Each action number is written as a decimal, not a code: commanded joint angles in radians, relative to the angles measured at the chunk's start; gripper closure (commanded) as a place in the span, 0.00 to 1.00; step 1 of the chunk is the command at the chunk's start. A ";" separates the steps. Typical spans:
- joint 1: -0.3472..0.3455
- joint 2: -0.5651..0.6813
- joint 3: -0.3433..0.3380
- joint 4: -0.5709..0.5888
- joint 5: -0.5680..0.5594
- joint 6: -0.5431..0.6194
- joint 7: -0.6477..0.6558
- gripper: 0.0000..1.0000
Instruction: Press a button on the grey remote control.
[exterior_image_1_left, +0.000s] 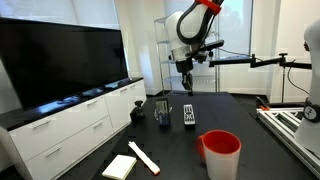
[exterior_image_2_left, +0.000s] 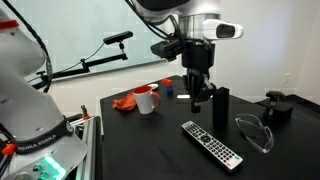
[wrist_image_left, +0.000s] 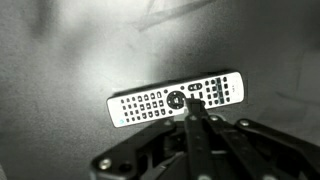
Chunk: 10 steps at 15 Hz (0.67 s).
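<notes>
The grey remote control (exterior_image_1_left: 188, 114) lies flat on the black table, with rows of dark buttons on its pale face; it also shows in an exterior view (exterior_image_2_left: 212, 143) and in the wrist view (wrist_image_left: 150, 104). My gripper (exterior_image_1_left: 186, 88) hangs above it, fingers pointing down and pressed together, holding nothing. In an exterior view (exterior_image_2_left: 197, 102) the fingertips are clearly above the table, apart from the remote. In the wrist view the shut fingertips (wrist_image_left: 193, 108) line up with the lower edge of the remote's middle, near its round button ring.
A small dark upright object (exterior_image_1_left: 163, 112) (exterior_image_2_left: 221, 105) stands next to the remote. A white cup with a red inside (exterior_image_1_left: 220, 150) (exterior_image_2_left: 145, 100), a long white flat bar (exterior_image_1_left: 143, 157), a white pad (exterior_image_1_left: 120, 166), clear glasses (exterior_image_2_left: 255, 132) and an orange cloth (exterior_image_2_left: 125, 102) share the table (exterior_image_1_left: 250, 120). A TV (exterior_image_1_left: 60, 60) stands on a white cabinet.
</notes>
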 joint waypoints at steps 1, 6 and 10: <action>-0.009 0.040 0.002 0.047 -0.018 -0.003 0.024 1.00; -0.009 0.113 -0.001 0.084 -0.033 -0.001 0.050 1.00; -0.009 0.133 -0.006 0.096 -0.040 0.001 0.057 1.00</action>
